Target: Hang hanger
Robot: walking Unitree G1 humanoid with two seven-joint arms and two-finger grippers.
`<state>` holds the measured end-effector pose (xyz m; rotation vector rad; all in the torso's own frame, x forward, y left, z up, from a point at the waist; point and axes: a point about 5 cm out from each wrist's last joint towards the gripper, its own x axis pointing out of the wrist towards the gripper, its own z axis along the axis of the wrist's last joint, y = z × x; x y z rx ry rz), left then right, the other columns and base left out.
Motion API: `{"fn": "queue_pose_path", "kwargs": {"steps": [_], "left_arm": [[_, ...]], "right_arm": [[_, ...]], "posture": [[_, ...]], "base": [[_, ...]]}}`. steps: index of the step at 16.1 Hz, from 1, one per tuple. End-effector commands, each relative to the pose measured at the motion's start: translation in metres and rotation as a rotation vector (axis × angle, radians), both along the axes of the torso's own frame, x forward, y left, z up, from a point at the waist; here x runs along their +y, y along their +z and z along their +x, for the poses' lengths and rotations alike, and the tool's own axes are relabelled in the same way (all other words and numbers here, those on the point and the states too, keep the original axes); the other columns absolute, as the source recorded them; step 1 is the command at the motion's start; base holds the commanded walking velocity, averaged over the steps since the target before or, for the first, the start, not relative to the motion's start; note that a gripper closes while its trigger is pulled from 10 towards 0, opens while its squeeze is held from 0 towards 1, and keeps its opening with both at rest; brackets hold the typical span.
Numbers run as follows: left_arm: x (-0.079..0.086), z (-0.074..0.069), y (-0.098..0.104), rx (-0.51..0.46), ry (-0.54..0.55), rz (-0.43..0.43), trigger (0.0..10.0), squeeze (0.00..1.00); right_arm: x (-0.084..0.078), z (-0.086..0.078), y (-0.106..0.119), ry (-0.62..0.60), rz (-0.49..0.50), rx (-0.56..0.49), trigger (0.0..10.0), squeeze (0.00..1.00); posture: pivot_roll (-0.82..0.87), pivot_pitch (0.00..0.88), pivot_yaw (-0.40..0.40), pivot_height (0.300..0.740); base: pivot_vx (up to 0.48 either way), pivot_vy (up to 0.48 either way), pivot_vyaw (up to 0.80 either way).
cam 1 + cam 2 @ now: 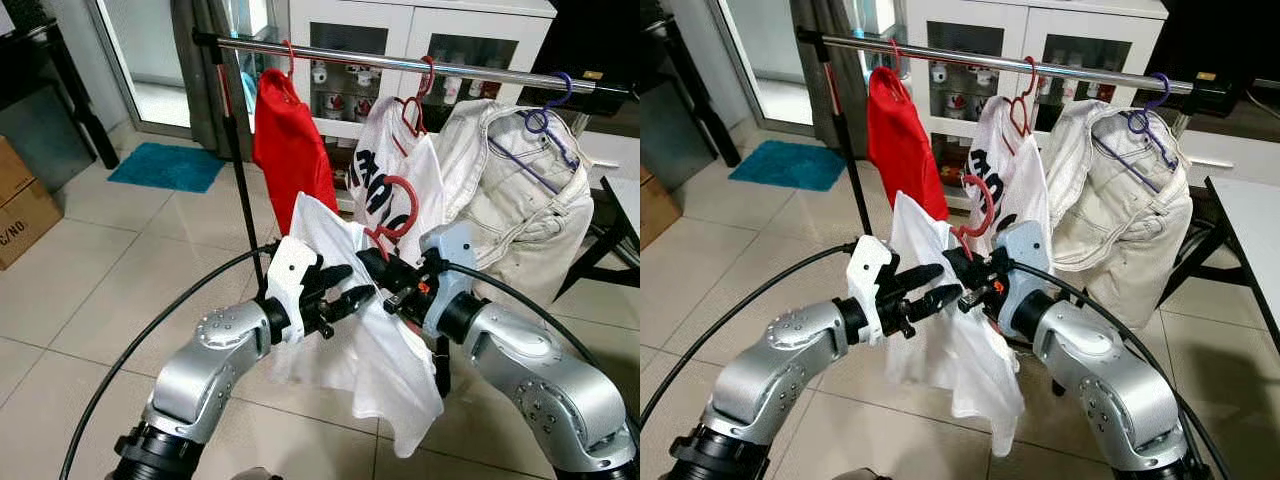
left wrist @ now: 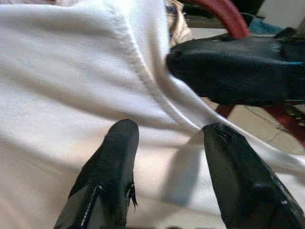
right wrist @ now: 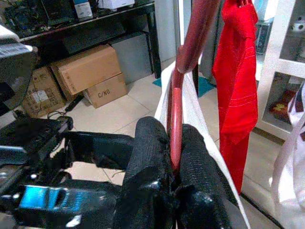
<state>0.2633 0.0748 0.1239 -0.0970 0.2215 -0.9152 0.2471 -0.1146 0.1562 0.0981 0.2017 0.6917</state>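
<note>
A red hanger [image 1: 400, 205] carries a white shirt [image 1: 370, 350] that hangs down between my arms. My right gripper [image 1: 377, 263] is shut on the hanger's stem [image 3: 175, 138] just below its hook, holding it below the chrome rail [image 1: 400, 62]. My left gripper [image 1: 348, 283] is open, its fingers [image 2: 112, 157] spread against the white shirt's shoulder fabric [image 2: 71, 71], close to the right gripper's black finger [image 2: 228, 67]. The hook is under the rail, level with the garments hanging there.
On the rail hang a red garment [image 1: 290, 150], a white printed shirt [image 1: 425, 185] and a beige jacket [image 1: 510, 190] on a purple hanger [image 1: 540, 120]. The rack's black upright [image 1: 235, 160] stands left. Cardboard box [image 1: 20, 210], teal mat [image 1: 165, 165], white cabinet [image 1: 420, 40] behind, table [image 1: 625, 200] right.
</note>
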Motion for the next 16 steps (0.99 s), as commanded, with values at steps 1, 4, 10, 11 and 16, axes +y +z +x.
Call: {"fn": "queue_pose_path", "kwargs": {"steps": [1,4,10,11,16], "left_arm": [[-0.001,0.004,0.002,-0.023,0.018,0.006,0.0,0.0],[-0.005,0.004,0.002,-0.029,-0.003,-0.01,0.0,0.0],[-0.005,0.01,0.001,-0.03,0.022,-0.031,0.0,0.0],[-0.004,0.01,0.001,-0.034,0.023,-0.038,0.0,0.0],[-0.001,0.014,0.003,-0.025,0.056,-0.101,0.0,0.0]], "right_arm": [[0.001,0.001,0.013,0.012,0.018,-0.051,10.0,0.0],[0.002,0.0,0.015,0.024,0.02,-0.057,10.0,0.0],[0.002,0.0,0.016,0.03,0.025,-0.061,10.0,0.0],[0.002,-0.001,0.016,0.031,0.025,-0.062,10.0,0.0],[0.0,0.001,0.015,0.018,0.016,-0.059,10.0,0.0]], "posture": [[-0.12,0.0,0.023,0.74],[-0.12,0.0,0.029,0.74],[-0.14,0.0,0.035,0.74],[-0.14,0.0,0.035,0.74],[-0.14,0.0,0.035,0.74]], "base": [[0.0,0.0,0.0],[0.0,0.0,0.0],[0.0,0.0,0.0],[0.0,0.0,0.0],[0.0,0.0,0.0]]}}
